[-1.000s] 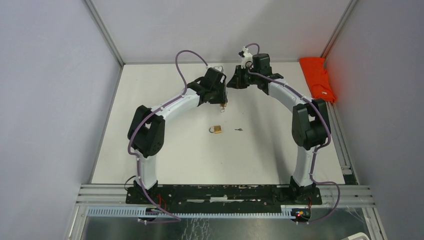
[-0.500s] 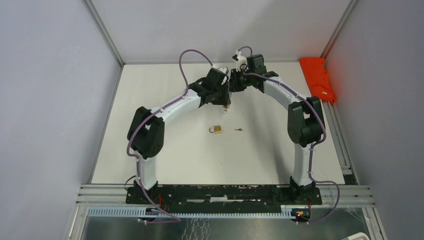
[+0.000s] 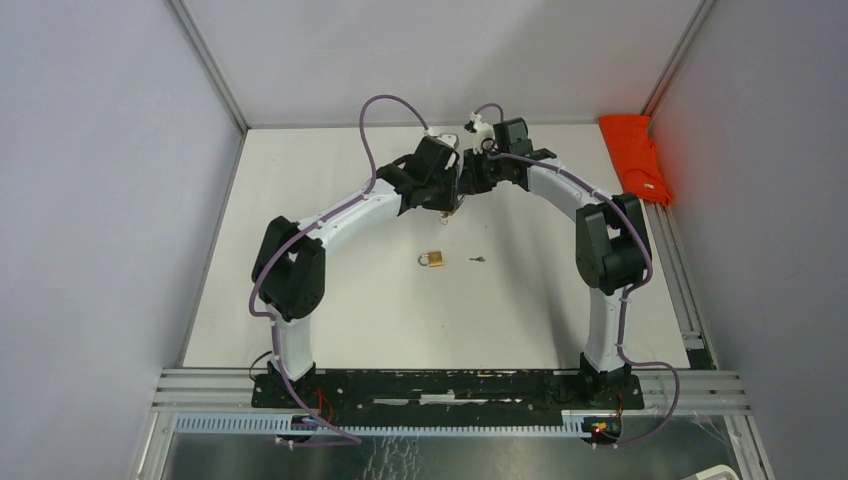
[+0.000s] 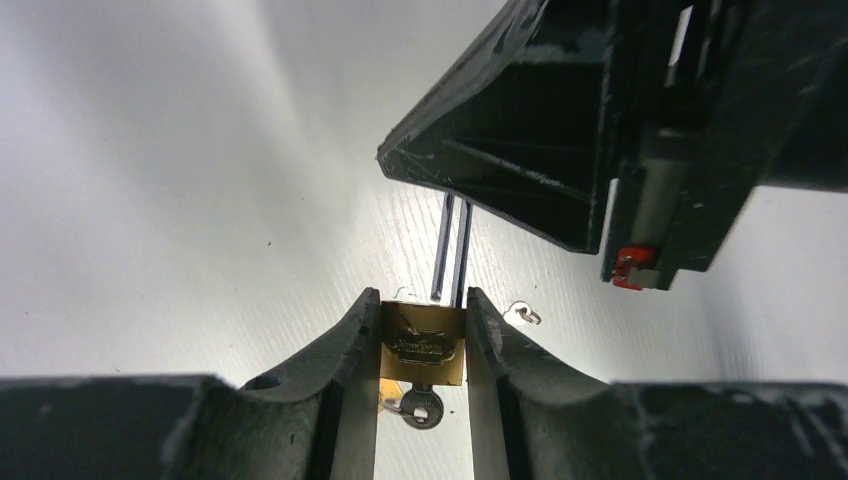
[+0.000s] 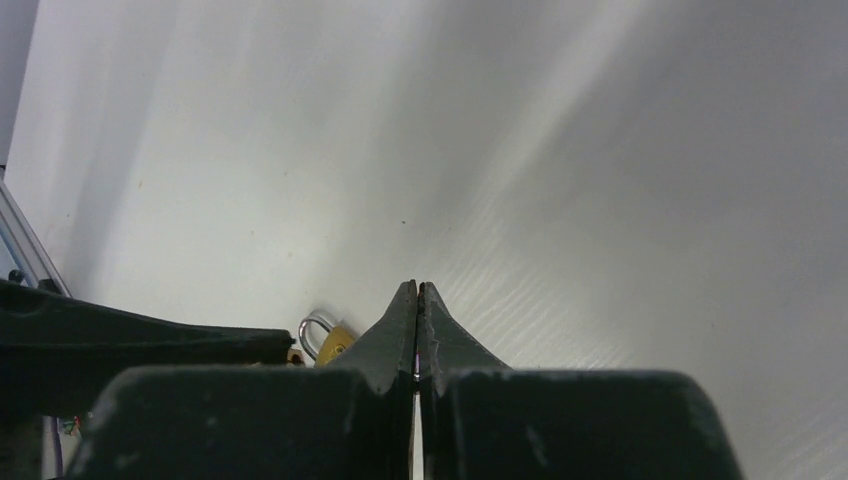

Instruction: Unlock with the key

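My left gripper (image 4: 423,300) is shut on a brass padlock (image 4: 423,343), held off the table by its body. Its steel shackle (image 4: 452,250) points toward my right gripper (image 4: 560,130), which hangs close in front of it. A key (image 4: 421,407) sticks out of the padlock's bottom. In the top view the left gripper (image 3: 450,205) and the right gripper (image 3: 468,180) almost meet at the far middle of the table. My right gripper (image 5: 417,292) is shut, with nothing visible between its fingers.
A second brass padlock (image 3: 432,259) lies mid-table with a small loose key (image 3: 479,259) to its right. That loose key (image 4: 524,313) also shows in the left wrist view. An orange cloth (image 3: 635,155) lies at the far right edge.
My right arm has lowered its shut gripper a little, close up against the left gripper. The left gripper has kept its hold on the padlock and hardly moved.
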{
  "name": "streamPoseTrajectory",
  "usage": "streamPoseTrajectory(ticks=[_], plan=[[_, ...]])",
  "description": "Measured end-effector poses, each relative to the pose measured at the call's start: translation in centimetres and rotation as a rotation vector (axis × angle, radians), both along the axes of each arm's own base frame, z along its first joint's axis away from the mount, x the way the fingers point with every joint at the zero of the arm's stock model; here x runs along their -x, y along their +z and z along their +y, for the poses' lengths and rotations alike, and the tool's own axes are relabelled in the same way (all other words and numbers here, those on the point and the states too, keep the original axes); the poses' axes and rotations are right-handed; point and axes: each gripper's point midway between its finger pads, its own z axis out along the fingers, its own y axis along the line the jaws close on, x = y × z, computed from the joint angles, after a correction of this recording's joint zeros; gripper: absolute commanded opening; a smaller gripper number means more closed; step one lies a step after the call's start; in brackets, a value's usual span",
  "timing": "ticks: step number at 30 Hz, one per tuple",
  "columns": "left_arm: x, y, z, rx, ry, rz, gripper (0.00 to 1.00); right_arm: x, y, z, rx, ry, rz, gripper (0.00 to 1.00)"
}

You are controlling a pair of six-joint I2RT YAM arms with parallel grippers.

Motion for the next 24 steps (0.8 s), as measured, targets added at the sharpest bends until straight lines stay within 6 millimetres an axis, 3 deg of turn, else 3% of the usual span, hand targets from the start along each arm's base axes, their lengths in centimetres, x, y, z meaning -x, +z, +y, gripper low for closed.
streamPoseTrajectory(ticks=[6,10,17,21,24], plan=[[-1.4,0.9,0.3,-0.031,0.012,-0.071,0.02,0.8,-1.4,-0.5,0.019,-0.003,0.033,0.00],[-2.9,0.3,0.2,-0.040,0.024,-0.115,0.02,1.2,-2.1,-0.7,0.026,-0.005,0.052,0.00],[-3.5,-5.5,0.7,-0.110,0.038,-0.073,0.02,1.4,-2.9,-1.1,0.044,-0.014,0.062,0.00],[-3.3,-6.9,1.5,-0.145,0.055,-0.057,0.02,1.3,-3.2,-1.5,0.063,-0.025,0.059,0.24],[-3.8,-6.5,2.2,-0.158,0.087,-0.081,0.02,1.0,-3.5,-1.8,0.087,-0.035,0.047,0.31]])
